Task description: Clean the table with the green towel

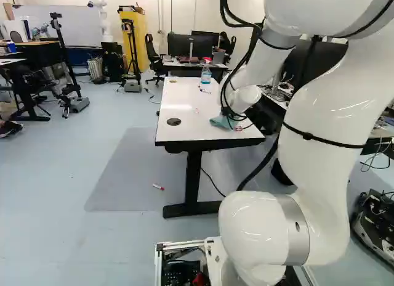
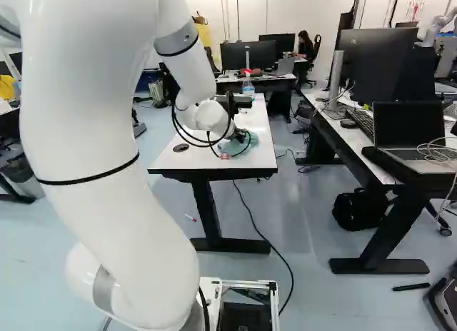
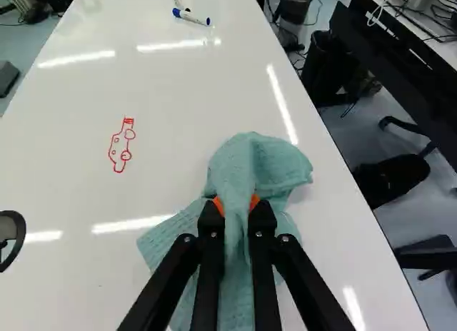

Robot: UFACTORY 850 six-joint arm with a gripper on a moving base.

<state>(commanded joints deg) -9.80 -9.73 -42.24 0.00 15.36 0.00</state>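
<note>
The bent arm [image 1: 323,119] reaches ahead, tool [image 2: 240,136] slanting down, fingers [image 3: 262,222] nearly together.

- 1 blk two-finger gripper [image 2: 238,134], 2 orange pads
- 1 soft blue-green cloth towel [image 3: 275,163]
- 1 long rect. table [image 3: 64,160], glossy wht top, blk legs
- 1 red line drawing [image 3: 121,147] on that top
- 2 slim markers on same top: 1 blue-&-wht marker [image 3: 191,17], 1 dark-&-wht marker [image 3: 180,1]
- 1 slim red-&-wht marker [image 1: 158,187] on flr
- 1 clear plastic spray btl [image 1: 205,74] w/ red nozzle, tbl's far end
- 1 open laptop [image 2: 409,125], blk screen, on R desk [image 2: 350,137], R base view
</note>
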